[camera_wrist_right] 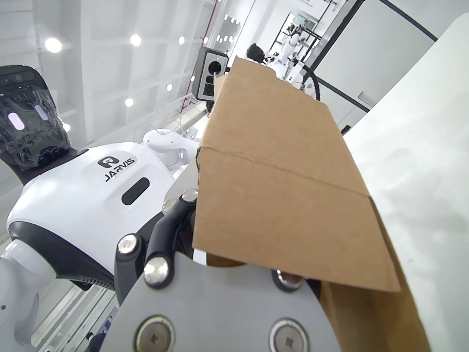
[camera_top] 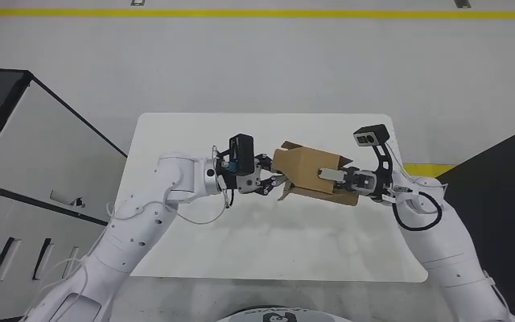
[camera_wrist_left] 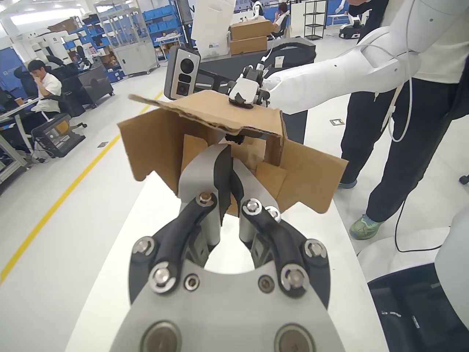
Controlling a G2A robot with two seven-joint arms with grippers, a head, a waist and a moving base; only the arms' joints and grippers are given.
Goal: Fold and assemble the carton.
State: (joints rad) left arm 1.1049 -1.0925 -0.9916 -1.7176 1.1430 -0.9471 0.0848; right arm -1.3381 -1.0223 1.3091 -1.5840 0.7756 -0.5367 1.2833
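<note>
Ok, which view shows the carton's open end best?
The left wrist view: it looks straight into the carton, flaps spread, with the left gripper at its mouth. The top view shows its upper panel from above; the right wrist view shows one outer wall.

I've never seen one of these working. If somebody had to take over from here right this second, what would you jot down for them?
Left gripper: shut on nothing, its tips at the open end of the carton.
Right gripper: shut on the top panel, one finger above, one beneath.
Where: the carton is held by the right arm over the table.
Done: it stands open as a rough tube.
Left: the end flaps stick out loose; they probably need folding in to close the box.
</note>
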